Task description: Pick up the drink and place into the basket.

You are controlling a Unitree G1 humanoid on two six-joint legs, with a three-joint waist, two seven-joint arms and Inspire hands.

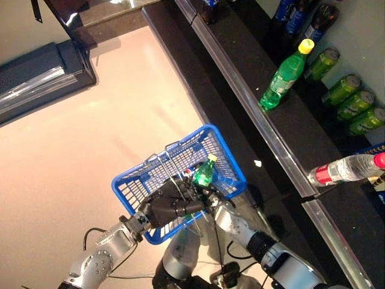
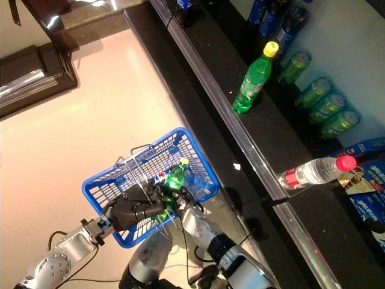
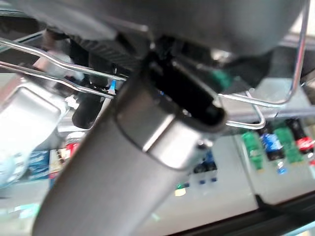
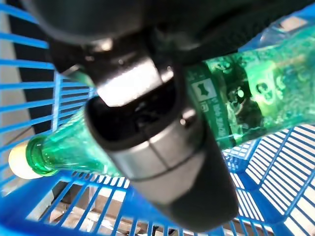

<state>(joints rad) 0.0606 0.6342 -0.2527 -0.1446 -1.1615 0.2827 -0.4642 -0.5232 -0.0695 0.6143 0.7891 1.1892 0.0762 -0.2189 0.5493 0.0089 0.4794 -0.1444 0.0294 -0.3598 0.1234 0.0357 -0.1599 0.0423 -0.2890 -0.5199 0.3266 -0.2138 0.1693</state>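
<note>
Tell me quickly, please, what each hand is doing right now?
Left hand: shut on the basket handle.
Right hand: shut on the green bottle, over the basket.

Pale pinkish floor (image 1: 90,150), dark shelf (image 1: 289,120) with metal rail (image 1: 240,90), glossy reflections

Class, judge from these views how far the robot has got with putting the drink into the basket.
Done: the green bottle is picked up, in the right hand, and is over the blue basket. In hand: the left hand holds the basket's wire handle. Left: let the bottle go into the basket.
</note>
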